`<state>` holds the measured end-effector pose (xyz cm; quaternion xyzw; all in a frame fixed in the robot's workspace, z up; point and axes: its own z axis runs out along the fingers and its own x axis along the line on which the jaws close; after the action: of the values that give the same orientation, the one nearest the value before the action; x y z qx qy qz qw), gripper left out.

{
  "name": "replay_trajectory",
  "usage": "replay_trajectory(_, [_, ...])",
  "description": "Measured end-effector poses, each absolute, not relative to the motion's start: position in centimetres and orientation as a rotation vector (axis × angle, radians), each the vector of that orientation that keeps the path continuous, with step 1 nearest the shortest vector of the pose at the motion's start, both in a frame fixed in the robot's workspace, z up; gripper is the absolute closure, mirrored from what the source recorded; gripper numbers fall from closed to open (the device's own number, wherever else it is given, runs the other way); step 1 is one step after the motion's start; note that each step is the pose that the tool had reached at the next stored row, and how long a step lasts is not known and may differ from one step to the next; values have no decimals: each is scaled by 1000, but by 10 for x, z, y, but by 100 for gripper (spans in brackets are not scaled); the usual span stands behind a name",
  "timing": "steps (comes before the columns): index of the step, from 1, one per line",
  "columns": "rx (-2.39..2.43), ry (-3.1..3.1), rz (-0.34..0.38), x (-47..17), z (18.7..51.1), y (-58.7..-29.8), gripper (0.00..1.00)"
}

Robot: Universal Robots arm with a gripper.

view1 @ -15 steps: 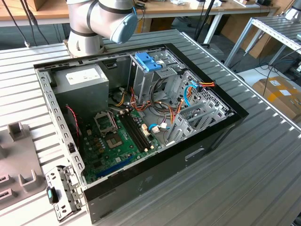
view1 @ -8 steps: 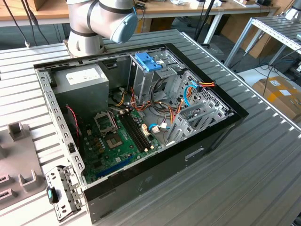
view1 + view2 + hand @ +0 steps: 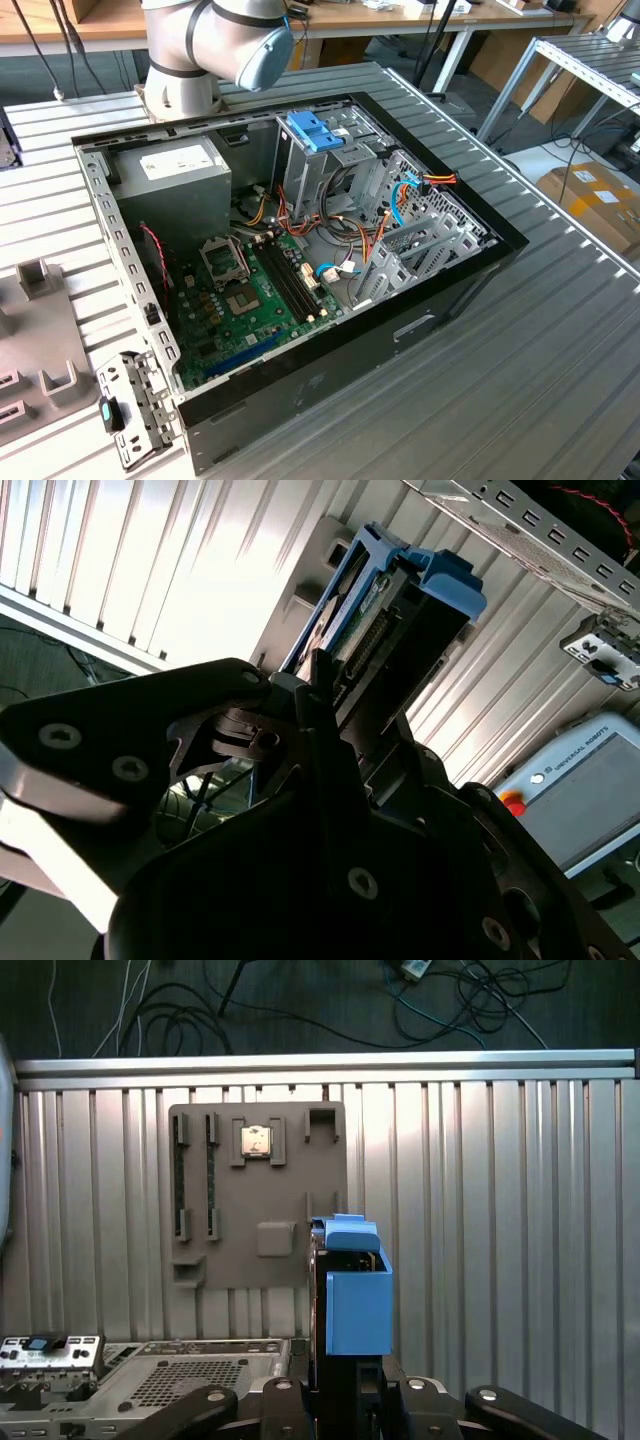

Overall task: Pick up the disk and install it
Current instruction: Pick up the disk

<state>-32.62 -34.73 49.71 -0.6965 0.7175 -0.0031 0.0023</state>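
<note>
Two dark fingers (image 3: pixel 300 695) of the gripper (image 3: pixel 347 1392) closed on the disk (image 3: pixel 365 620), as seen in both wrist views. Gripping it on edge by its near end, with a blue plastic carrier (image 3: pixel 358 1300) wrapped around the far end. Along one side in the second wrist view, a strip of green circuit board. Behind the disk in the first wrist view, the ribbed metal worktop (image 3: pixel 500 1210). Flat on it, a grey fixture plate (image 3: pixel 255 1195) with slots and a small square chip (image 3: pixel 257 1141) seated in one pocket. Past the worktop's edge, loose cables (image 3: pixel 450 1000) on a dark floor. In the second wrist view, a grey pendant with a red button (image 3: pixel 585 790) near the worktop.

Centre of the exterior view: an open computer case (image 3: pixel 330 390) lying on the worktop. Inside it:
- a green motherboard (image 3: pixel 250 290) toward the lower left;
- a big grey box with a white sticker (image 3: pixel 175 172) toward the upper left;
- a metal cage with a blue plastic top (image 3: pixel 315 130) at upper centre;
- orange and blue wiring (image 3: pixel 400 205) just to the exterior view's right of that cage.

Robot arm (image 3: pixel 215 40) at the top, toward the exterior view's left, just behind the case. Small metal bracket (image 3: pixel 135 405) at the exterior view's lower left, just beside the case's corner.
</note>
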Motion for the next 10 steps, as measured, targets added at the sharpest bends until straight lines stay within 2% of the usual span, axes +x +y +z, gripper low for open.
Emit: replay_trajectory(10, [-2185, 2251, -10, -301, 497, -347, 65])
